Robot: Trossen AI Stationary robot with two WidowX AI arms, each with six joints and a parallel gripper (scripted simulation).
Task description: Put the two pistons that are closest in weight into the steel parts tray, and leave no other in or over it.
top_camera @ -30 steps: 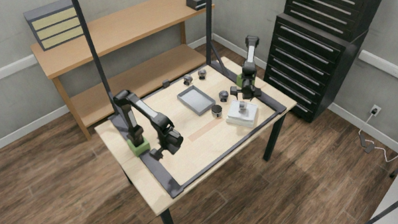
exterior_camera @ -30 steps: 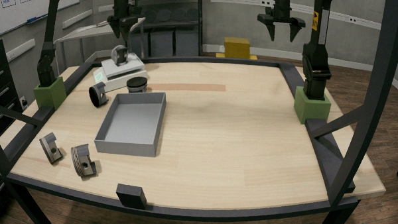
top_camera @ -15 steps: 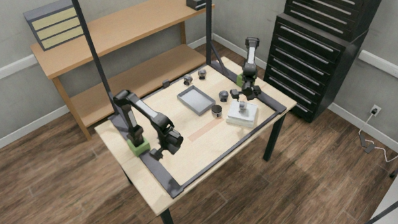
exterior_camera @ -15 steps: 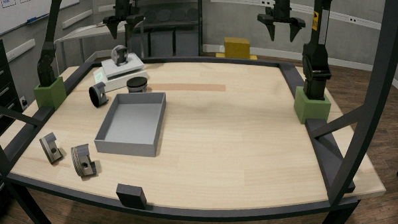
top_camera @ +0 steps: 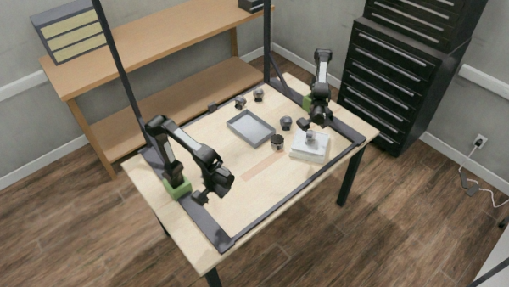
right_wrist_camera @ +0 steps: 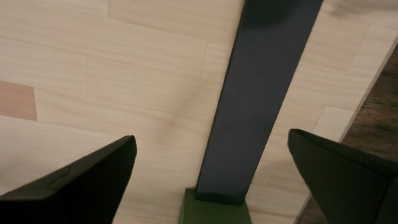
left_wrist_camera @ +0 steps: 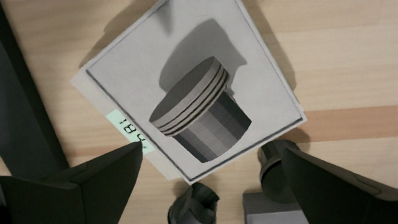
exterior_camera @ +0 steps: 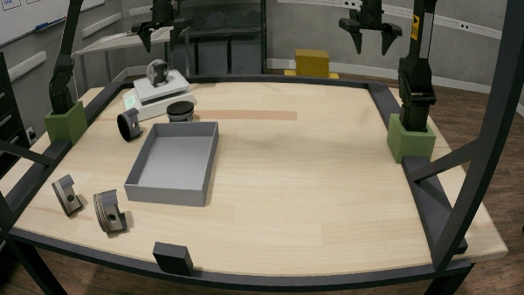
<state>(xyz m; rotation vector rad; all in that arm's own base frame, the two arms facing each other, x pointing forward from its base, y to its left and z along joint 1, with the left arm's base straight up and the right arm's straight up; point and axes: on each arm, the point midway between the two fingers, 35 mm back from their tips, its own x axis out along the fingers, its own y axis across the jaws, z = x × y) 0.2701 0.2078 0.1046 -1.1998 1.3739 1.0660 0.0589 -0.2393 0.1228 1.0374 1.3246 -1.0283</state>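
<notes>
Left gripper [top_camera: 316, 123] [exterior_camera: 160, 49] [left_wrist_camera: 212, 147]: black, fingers spread, nothing between them. Right gripper [top_camera: 214, 199] [exterior_camera: 371, 52] [right_wrist_camera: 212, 135]: black, fingers likewise spread, nothing held; raised above the table, well apart from all the pistons.

White box-shaped scale [top_camera: 299, 146] [exterior_camera: 175, 85] [left_wrist_camera: 270, 90]: below the left fingers; green display [left_wrist_camera: 122, 125] partly legible, apparently starting "184".

Pistons, grey metal, cylindrical, five:
- Piston on the scale [top_camera: 310, 136] [exterior_camera: 157, 72] [left_wrist_camera: 200, 112]: tilted on its side, below the left fingertips, untouched.
- Dark-topped upright piston [top_camera: 277, 142] [exterior_camera: 180, 112] [left_wrist_camera: 277, 170]: beyond one left fingertip, between scale and tray.
- Tipped piston [top_camera: 286, 122] [exterior_camera: 129, 125] [left_wrist_camera: 193, 205]: near the left fingers, beside the scale.
- Two ringed pistons [top_camera: 240, 102] [exterior_camera: 109, 211], [top_camera: 258, 94] [exterior_camera: 66, 195]: on their sides, well apart from both grippers' fingers.

Grey rectangular steel tray [top_camera: 250, 127] [exterior_camera: 175, 166] [left_wrist_camera: 250, 201]: away from the left fingers, past the upright piston; holds no piston.

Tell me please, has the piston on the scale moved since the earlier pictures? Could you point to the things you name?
No: the piston [top_camera: 310, 137] [exterior_camera: 156, 72] [left_wrist_camera: 210, 125] is at the same place on the scale [top_camera: 309, 156] [exterior_camera: 176, 83] [left_wrist_camera: 270, 95].
</notes>
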